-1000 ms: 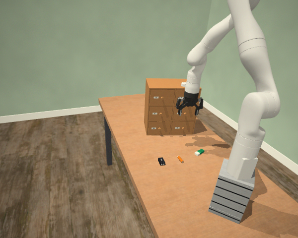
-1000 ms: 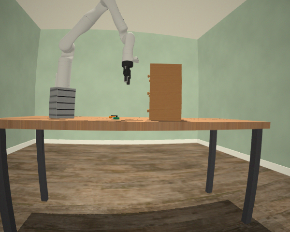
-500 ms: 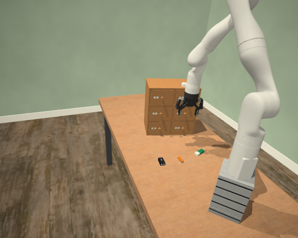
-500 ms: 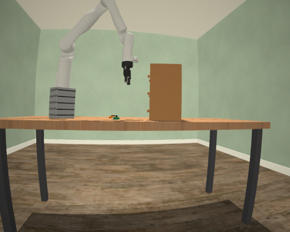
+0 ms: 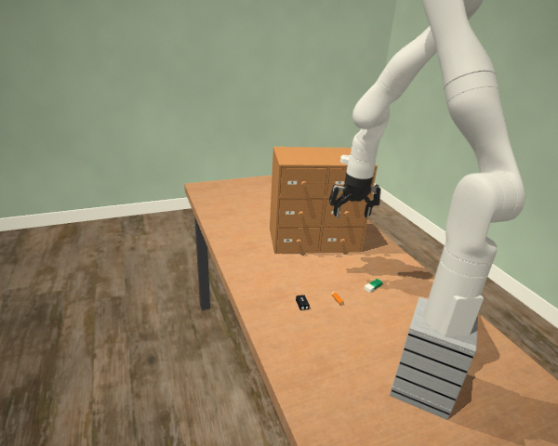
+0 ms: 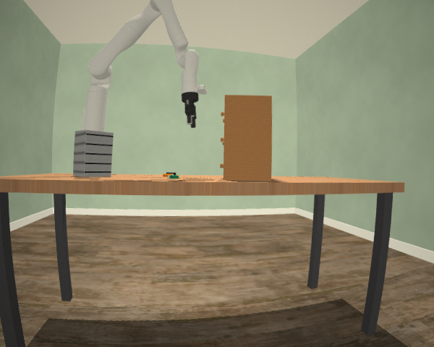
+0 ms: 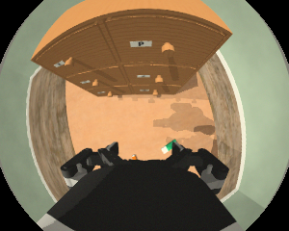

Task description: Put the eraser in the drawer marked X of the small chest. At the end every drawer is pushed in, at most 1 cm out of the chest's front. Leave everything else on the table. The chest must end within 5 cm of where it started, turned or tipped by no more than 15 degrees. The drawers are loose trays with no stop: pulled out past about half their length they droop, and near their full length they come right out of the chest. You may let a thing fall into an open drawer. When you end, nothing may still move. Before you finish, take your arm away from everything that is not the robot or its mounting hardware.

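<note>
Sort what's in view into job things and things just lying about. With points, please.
For the job:
- green-and-white eraser (image 5: 373, 284) (image 6: 173, 176) (image 7: 169, 146)
- small chest (image 5: 312, 156) (image 6: 247, 138) (image 7: 120, 34), with the drawers; which one is X I cannot read
- gripper (image 5: 352, 214) (image 6: 191, 124) (image 7: 144, 148), open

Just lying about, to be left on the table:
- small orange item (image 5: 338, 298) (image 6: 166, 175) (image 7: 134, 157)
- small black item (image 5: 302, 302) (image 6: 171, 173)
</note>
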